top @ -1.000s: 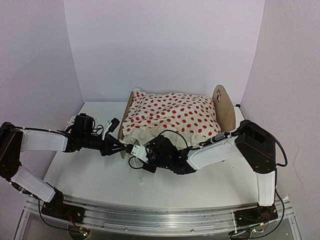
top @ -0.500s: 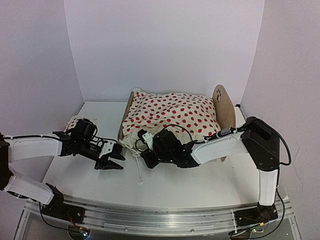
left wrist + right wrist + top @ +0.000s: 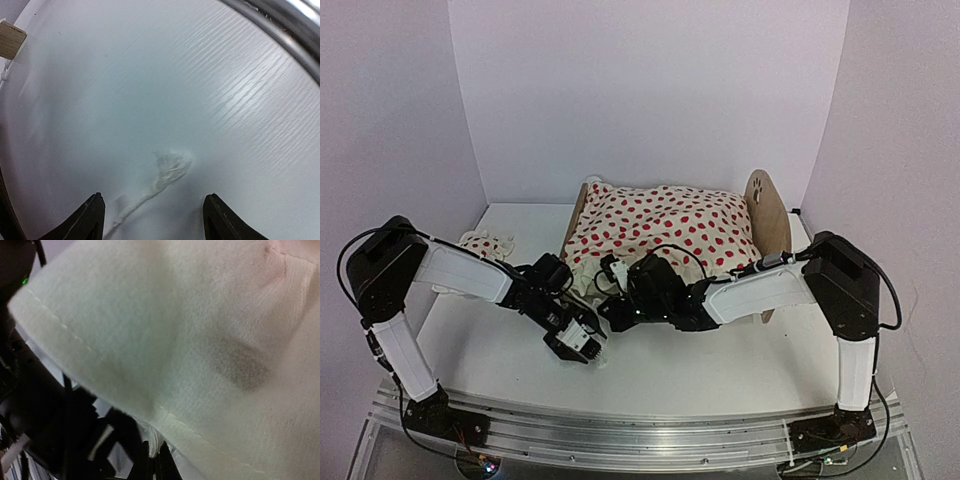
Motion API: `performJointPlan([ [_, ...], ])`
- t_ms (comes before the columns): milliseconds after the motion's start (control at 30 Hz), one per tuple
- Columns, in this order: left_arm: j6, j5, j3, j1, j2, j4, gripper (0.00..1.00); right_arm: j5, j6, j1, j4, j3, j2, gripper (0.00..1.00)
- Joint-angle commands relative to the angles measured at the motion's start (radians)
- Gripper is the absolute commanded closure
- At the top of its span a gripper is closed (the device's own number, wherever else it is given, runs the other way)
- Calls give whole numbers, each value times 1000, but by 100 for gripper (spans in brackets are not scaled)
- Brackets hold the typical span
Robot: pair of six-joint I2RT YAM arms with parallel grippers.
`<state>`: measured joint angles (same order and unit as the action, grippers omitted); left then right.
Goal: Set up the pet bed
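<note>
The pet bed stands at the back middle, with its wood headboard (image 3: 767, 213) on the right and its footboard (image 3: 576, 222) on the left. The red-dotted blanket (image 3: 665, 225) covers it, so the striped mattress is hidden. My right gripper (image 3: 611, 303) is shut on a white string at the bed's near-left corner; in the right wrist view the fingertips (image 3: 155, 462) pinch it below the white fabric (image 3: 190, 340). My left gripper (image 3: 574, 346) is open and empty, low over the table in front of the footboard. A frayed white string end (image 3: 171, 166) lies on the table between its fingers (image 3: 91, 218).
The small red-dotted pillow (image 3: 486, 243) lies on the table at the left, beside the left arm. A wooden bed leg (image 3: 11, 40) shows at the top left of the left wrist view. A metal rail (image 3: 620, 430) runs along the near table edge.
My left gripper has left the footboard and swung right and nearer, down over the string on the table. My right gripper has stayed shut in nearly the same place.
</note>
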<state>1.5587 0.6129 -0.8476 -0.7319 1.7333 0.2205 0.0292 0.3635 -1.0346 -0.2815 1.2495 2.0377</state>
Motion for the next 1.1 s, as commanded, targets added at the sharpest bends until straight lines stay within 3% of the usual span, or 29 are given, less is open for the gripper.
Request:
performJointPlan([
  [0, 156, -50, -69, -9, 55, -4, 30, -21, 16, -4, -50, 13, -5, 100],
  [167, 237, -60, -152, -56, 130, 182, 34, -21, 0, -3, -73, -11, -14, 100],
  [333, 330, -66, -329, -84, 235, 547, 45, -19, -21, -3, -73, -14, -17, 100],
  [433, 348, -113, -388, -95, 290, 658, 52, -21, -25, -3, -73, -13, -14, 100],
  [667, 287, -216, -374, -121, 326, 608, 83, -14, -38, -2, -76, -20, -17, 100],
  [767, 246, -236, -355, -120, 306, 565, 100, -6, -55, -1, -76, -27, -28, 100],
  [900, 75, -166, -377, -87, 229, 529, 100, 20, -76, 2, -72, -49, -61, 100],
  [1067, -173, -1, -414, 48, 98, 573, 100, 41, -126, 2, -39, -44, -99, 100],
])
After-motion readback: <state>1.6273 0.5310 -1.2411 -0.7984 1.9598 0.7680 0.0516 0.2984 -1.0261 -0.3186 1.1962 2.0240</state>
